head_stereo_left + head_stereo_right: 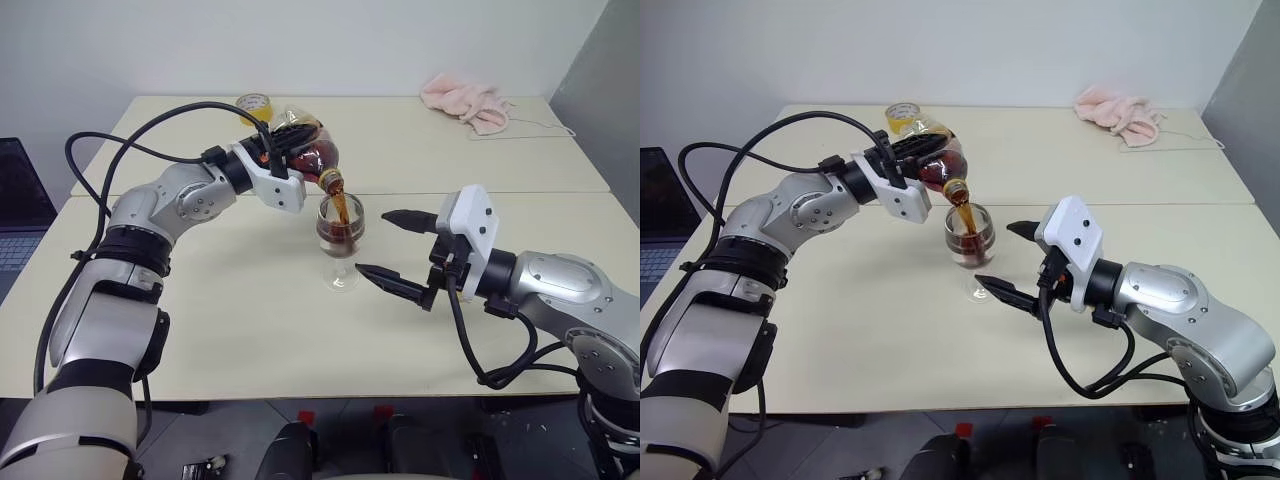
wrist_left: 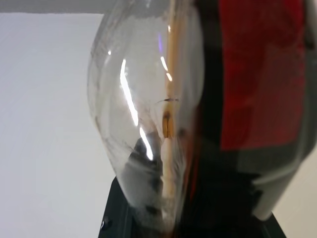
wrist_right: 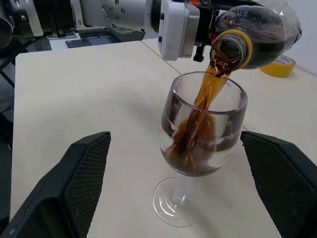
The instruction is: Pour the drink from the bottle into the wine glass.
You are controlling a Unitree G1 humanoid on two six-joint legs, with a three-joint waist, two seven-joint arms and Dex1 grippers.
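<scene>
The drink (image 3: 195,116) is in mid-pour: a dark brown stream falls from the mouth of the bottle (image 1: 312,153) into the wine glass (image 1: 340,232), and the liquid already fills the lower part of the bowl, roughly a third to a half by the look of it. A good share of cola still sits in the bottle's rounded body, so I judge the task well under way but not finished; what is left is to let more run out, then tip the bottle back up and set it down. The bottle lies close to level with its long axis running from the back left toward the glass, neck and open mouth tilted slightly downward and hanging just over the back-left part of the rim, apart from it. Its cap is off. The left gripper (image 1: 285,140) is clamped tight around the bottle's body, holding it in the air above the table (image 1: 220,330). The glass stands upright on its foot near the middle of the table. The right gripper (image 1: 395,250) waits just beside the glass, its fingers spread wide on either side of the bowl, touching nothing. Farther back lie a yellow tape roll (image 1: 254,104) and a pink cloth (image 1: 465,100).
</scene>
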